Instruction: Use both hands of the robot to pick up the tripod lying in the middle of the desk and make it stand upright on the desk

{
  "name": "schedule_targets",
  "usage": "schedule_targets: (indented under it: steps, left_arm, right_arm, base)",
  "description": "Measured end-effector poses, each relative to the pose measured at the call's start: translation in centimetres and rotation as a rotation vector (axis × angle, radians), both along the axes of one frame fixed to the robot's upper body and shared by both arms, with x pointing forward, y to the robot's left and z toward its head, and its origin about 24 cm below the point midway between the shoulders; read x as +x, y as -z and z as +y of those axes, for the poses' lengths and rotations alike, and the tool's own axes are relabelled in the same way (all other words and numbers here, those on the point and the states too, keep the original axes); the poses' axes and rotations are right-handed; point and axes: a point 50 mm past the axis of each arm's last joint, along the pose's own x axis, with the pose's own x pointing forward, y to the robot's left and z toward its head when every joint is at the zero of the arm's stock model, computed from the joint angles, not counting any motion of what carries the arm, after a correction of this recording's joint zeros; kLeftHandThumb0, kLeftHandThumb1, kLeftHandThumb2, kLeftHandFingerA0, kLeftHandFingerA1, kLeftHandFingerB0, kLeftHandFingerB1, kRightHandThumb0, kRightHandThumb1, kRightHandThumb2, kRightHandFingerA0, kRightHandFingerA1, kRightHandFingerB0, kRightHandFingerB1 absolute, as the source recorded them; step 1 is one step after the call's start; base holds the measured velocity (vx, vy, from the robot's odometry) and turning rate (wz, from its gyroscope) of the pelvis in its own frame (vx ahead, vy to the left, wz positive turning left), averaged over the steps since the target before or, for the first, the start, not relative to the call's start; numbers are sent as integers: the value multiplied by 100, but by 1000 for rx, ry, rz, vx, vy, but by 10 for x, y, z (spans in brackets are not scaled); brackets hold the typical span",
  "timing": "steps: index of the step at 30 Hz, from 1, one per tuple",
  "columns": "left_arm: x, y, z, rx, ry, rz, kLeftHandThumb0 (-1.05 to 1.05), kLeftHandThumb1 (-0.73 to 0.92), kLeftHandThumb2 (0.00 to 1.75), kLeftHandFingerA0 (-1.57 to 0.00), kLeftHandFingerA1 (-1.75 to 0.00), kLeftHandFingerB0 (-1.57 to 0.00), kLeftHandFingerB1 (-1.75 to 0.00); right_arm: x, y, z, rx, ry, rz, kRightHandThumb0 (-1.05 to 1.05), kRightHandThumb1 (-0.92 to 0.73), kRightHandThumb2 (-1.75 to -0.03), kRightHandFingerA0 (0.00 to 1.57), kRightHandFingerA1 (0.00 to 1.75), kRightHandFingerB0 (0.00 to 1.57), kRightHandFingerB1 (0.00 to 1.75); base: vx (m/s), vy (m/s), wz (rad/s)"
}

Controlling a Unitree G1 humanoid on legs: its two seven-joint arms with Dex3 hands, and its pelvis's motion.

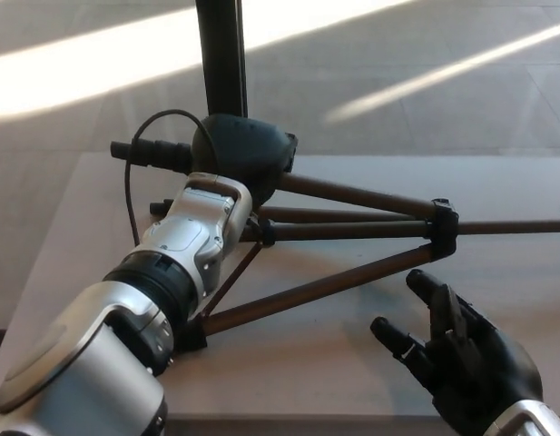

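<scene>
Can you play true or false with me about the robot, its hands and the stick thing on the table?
1. The right hand holds a tripod leg. False: it is open and touches nothing.
2. The tripod has its legs spread over the desk. True.
3. The left hand is at the foot end of a tripod leg. True.
4. A cable loops by the left wrist. True.
5. The right hand's fingers are curled into a fist. False: they are spread apart.

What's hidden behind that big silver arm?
The silver left forearm covers part of the black tripod with brown legs, on the pale desk. Its left hand shows beyond the wrist, closed around a tripod leg.
</scene>
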Motion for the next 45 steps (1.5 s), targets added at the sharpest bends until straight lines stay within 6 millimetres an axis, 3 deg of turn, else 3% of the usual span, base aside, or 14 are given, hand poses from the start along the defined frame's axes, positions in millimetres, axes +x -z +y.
schedule_targets:
  steps: [7,8,14,15,22,23,24,29,34,36,37,43,44,45]
  left_arm:
    - [5,-32,-9,-1,26,-73,-23,59,82,-95,-148,-83,-99]
    - [5,-37,-10,-4,31,-85,-23,56,84,-96,-151,-86,-101]
    - [5,-47,-16,-22,54,-111,-20,56,96,-94,-160,-80,-123]
    - [5,-47,-17,-26,56,-111,-19,55,90,-93,-163,-82,-124]
    - [4,-49,-20,-55,68,-112,-20,59,85,-92,-157,-81,-118]
    - [4,-50,-20,-59,69,-112,-20,60,85,-95,-162,-78,-121]
    - [4,-50,-21,-63,71,-113,-19,59,92,-91,-158,-81,-122]
    - [3,-49,-23,-90,78,-109,-19,59,89,-90,-174,-77,-143]
    - [2,-48,-27,-103,88,-106,-23,60,85,-89,-149,-80,-110]
    - [2,-48,-28,-104,90,-107,-18,55,87,-91,-159,-77,-129]
    - [1,-48,-28,-105,91,-109,-20,56,88,-93,-157,-77,-123]
    - [0,-49,-32,-122,103,-116,-17,55,88,-90,-167,-77,-139]
    - [0,-49,-32,-125,103,-118,-16,53,86,-90,-168,-77,-141]
    - [0,-49,-33,-128,105,-119,-17,52,81,-92,-157,-80,-122]
  right_arm:
    - [4,12,-6,4,64,104,-60,-79,-63,17,65,30,45]
    - [5,13,-6,6,69,114,-63,-61,-91,16,63,24,53]
    - [17,10,-5,29,84,132,-62,-60,-93,1,55,10,49]
    - [20,10,-4,33,84,134,-35,-59,-111,5,57,0,51]
    - [34,8,7,83,56,145,-75,-57,-95,0,32,9,42]
    - [35,8,9,91,49,146,-76,-73,-63,0,29,11,30]
    - [37,7,11,98,41,147,-94,-63,-95,0,14,6,18]
    - [45,6,25,156,-17,139,-96,-61,-95,0,13,0,8]
    - [52,10,35,221,-52,136,-104,-66,-99,0,13,0,0]
    - [53,13,36,245,-56,132,-105,-67,-101,0,15,0,0]
    - [53,15,36,253,-57,131,-92,-75,-63,0,0,0,0]
    - [58,21,39,291,-52,114,-92,-77,-63,0,0,0,0]
    - [59,22,39,295,-49,110,-93,-60,-87,0,0,0,0]
    - [60,23,39,299,-46,107,-94,-59,-87,0,0,0,0]
  base:
    - [0,0,0]
    - [0,0,0]
    - [0,0,0]
    - [0,0,0]
    - [0,0,0]
    - [0,0,0]
    - [0,0,0]
    - [0,0,0]
    - [0,0,0]
    - [0,0,0]
    - [0,0,0]
    - [0,0,0]
    - [0,0,0]
    - [0,0,0]
